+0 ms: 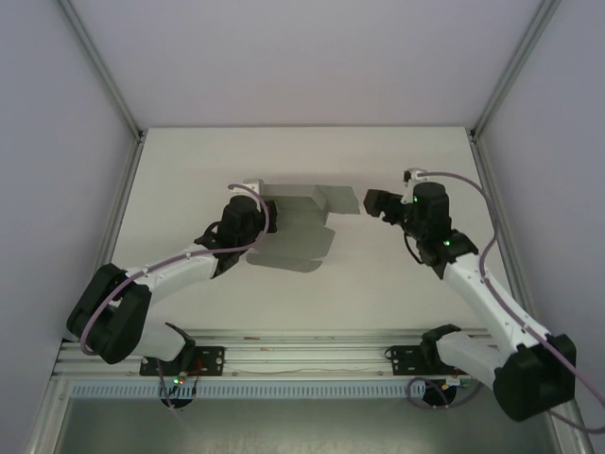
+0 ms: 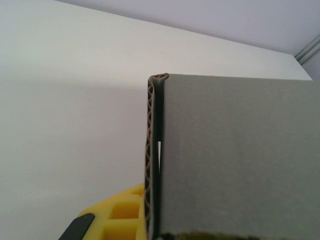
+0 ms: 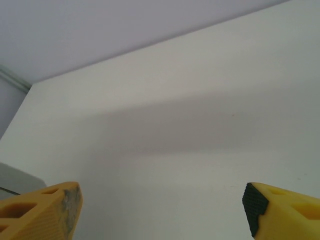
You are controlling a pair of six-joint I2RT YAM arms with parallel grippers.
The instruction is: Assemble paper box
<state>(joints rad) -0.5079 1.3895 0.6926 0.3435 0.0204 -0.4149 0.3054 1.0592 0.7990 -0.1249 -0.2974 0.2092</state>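
1. Card position: the paper box [image 1: 295, 230] lies around the middle of the table [image 1: 189, 165], between the two arms. It is a grey sheet partly folded, with panels and flaps at different angles. One flap reaches right toward the right arm.
2. Left gripper [image 1: 255, 200]: it sits at the left edge of the paper box. In the left wrist view a grey panel rises straight up out of the grip, its raw corrugated edge facing the camera. One yellow finger [image 2: 117, 212] shows just left of that edge, at the bottom of the view. I read the jaws as pressed together on the card, pinching it at its left side.
3. Right gripper [image 3: 161, 200]: the jaws are spread wide, one yellow fingertip at each lower corner of the right wrist view and bare table between them. Nothing is in the grip.
4. From above, the right gripper is just beside the right-hand flap of the paper box, pointing left at it. I cannot tell whether it touches.
5. A pale grey rounded corner shows at the left edge of the right wrist view. I cannot tell what it is.
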